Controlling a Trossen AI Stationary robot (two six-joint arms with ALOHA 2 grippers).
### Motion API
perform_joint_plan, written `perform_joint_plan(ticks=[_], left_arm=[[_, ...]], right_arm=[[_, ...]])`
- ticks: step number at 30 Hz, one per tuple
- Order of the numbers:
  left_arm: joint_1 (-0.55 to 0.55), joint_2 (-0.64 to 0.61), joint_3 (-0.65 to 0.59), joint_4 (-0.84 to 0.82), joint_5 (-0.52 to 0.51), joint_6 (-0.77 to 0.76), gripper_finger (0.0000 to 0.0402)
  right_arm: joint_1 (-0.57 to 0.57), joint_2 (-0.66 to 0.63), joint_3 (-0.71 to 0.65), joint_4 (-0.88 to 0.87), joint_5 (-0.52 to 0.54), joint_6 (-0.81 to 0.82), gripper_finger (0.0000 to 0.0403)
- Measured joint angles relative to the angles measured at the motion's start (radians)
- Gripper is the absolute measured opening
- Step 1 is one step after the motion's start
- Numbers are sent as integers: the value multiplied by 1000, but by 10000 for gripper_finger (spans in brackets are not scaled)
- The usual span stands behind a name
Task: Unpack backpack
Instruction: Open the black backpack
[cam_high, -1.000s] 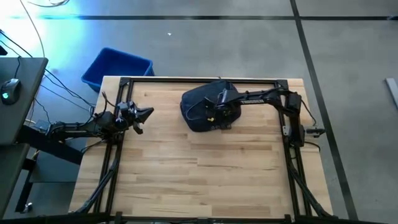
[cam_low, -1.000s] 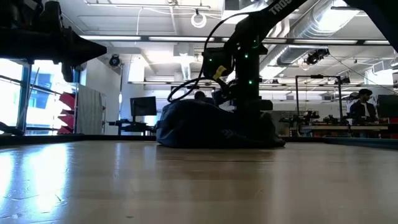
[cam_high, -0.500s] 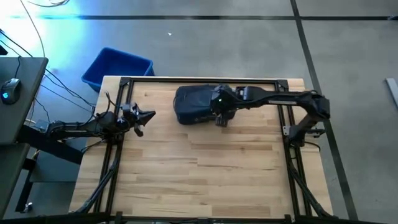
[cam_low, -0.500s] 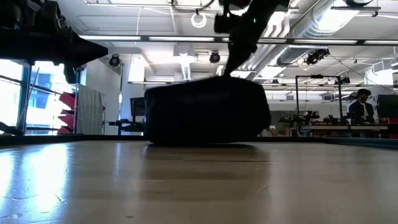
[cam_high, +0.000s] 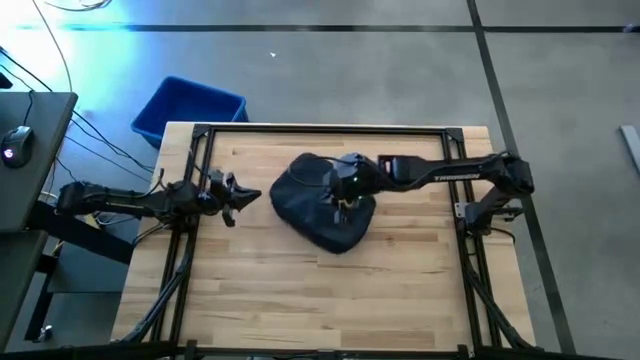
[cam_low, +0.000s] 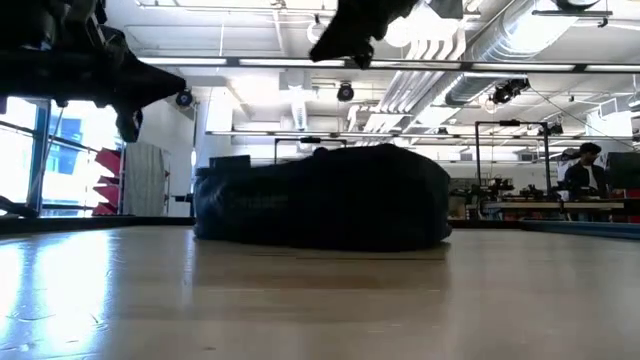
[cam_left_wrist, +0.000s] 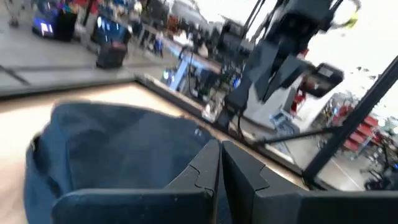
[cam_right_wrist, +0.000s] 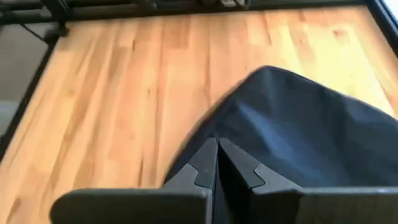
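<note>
The dark navy backpack lies flat on its broad side near the middle of the table, a low rounded mound in the low view. My right gripper hangs above its top, fingers shut and pointing down. In the low view the right gripper is well clear of the fabric. Its wrist view shows the shut fingers over the backpack. My left gripper is shut and hovers just left of the backpack, above the table.
A blue plastic bin stands on the floor beyond the table's far left corner. A black frame rail runs along the far edge. Bare wood fills the near half of the table. A person stands far back in the room.
The backpack was pulled up into a tall bulky lump toward the far edge. It has since dropped and spread out flat, closer to the table's middle. My right gripper has risen clear above it. My left gripper has moved right, toward the backpack.
</note>
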Motion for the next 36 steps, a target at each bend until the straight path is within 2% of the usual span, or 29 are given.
perform_joint_plan(ticks=[4,8,11,14,16,21,25,28,31,33,36], left_arm=[[-55,79,0,-2,-1,-32,0],[-99,132,0,2,-83,-19,0],[-114,153,0,6,-128,6,0],[-115,153,0,8,-131,19,0],[-115,152,0,17,-131,35,0],[-114,152,0,52,-129,62,0],[-114,151,0,53,-127,66,0],[-114,151,0,55,-127,66,0],[-114,151,0,59,-127,65,0],[-114,151,0,60,-127,54,0],[-114,151,0,64,-127,50,0]], right_arm=[[15,10,0,45,-18,2,1],[32,10,0,-85,-13,-62,1],[48,10,0,-234,-14,-142,22],[77,34,-1,-372,-13,-232,75],[103,54,-9,-405,3,-303,120],[183,123,-43,-361,127,-469,230],[235,176,-106,-344,204,-505,273],[260,209,-160,-251,338,-425,269],[265,240,-192,-144,459,-325,227],[262,259,-198,-85,496,-264,172],[250,269,-197,-39,493,-196,60]])
